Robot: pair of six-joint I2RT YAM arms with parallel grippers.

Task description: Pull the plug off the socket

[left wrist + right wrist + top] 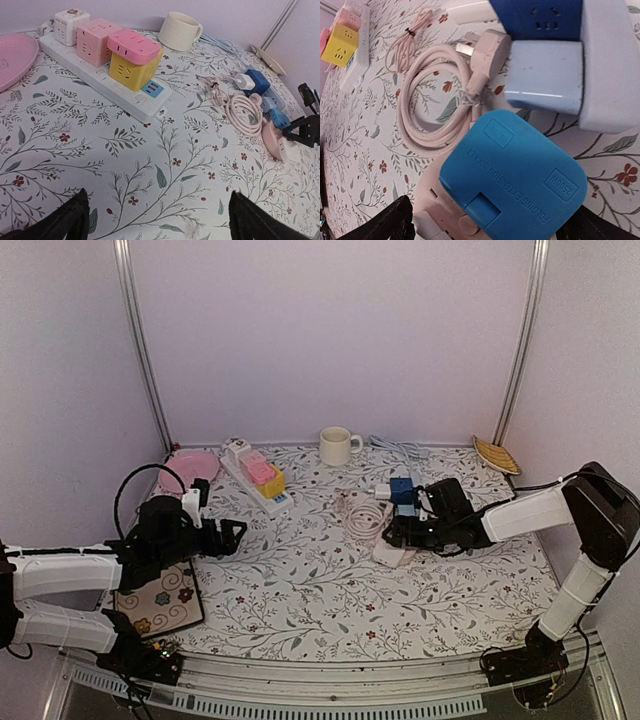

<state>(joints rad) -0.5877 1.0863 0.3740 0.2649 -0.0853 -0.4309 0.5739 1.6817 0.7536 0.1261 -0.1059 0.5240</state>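
Now your right gripper [398, 535] hovers wide open around the blue plug [512, 175], seated on the pink socket [432, 200] right of centre, so you likely need to close, then pull.

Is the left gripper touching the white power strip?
Apart. The left wrist view shows a wide stretch of floral tablecloth between the open left gripper and the white power strip.
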